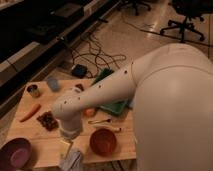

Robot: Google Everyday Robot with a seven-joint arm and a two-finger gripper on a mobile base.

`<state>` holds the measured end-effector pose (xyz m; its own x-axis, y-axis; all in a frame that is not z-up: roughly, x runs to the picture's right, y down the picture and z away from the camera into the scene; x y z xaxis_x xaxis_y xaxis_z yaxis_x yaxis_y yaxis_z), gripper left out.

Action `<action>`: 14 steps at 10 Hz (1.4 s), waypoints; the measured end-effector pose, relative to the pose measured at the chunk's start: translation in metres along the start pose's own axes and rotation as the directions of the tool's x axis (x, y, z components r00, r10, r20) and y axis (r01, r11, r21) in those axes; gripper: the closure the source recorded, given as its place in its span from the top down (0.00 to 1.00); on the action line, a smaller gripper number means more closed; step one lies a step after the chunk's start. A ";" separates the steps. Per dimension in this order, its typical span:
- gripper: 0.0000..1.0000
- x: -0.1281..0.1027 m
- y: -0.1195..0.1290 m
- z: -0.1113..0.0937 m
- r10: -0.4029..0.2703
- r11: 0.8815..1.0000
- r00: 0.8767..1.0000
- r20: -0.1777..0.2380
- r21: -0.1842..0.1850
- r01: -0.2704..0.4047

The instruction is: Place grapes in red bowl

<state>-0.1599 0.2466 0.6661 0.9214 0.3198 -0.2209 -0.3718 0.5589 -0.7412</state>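
Observation:
The grapes [47,120], a small dark reddish-brown bumpy cluster, lie on the wooden table [30,131] at centre left. The red bowl [103,141] stands near the table's front edge, to the right of the grapes, and looks empty. My white arm reaches in from the right, and its wrist hangs between the grapes and the red bowl. My gripper [71,158] points down at the table's front edge, below and to the right of the grapes and left of the red bowl. It does not touch either.
A purple bowl [15,152] sits at the front left corner. An orange carrot [30,112] lies left of the grapes. A small orange fruit [89,112], a green cloth [114,106], a metal can [33,90] and a blue cup [53,84] lie farther back. Cables cross the floor behind.

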 end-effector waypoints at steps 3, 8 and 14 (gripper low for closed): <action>0.80 0.000 0.000 0.000 0.000 1.000 1.000 0.000 0.000 0.000; 0.80 0.000 0.000 0.000 0.000 1.000 1.000 0.000 0.000 0.000; 0.80 -0.002 -0.003 -0.001 0.003 1.000 1.000 -0.020 0.011 -0.002</action>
<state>-0.1602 0.2435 0.6682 0.9224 0.3063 -0.2352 -0.3752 0.5666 -0.7336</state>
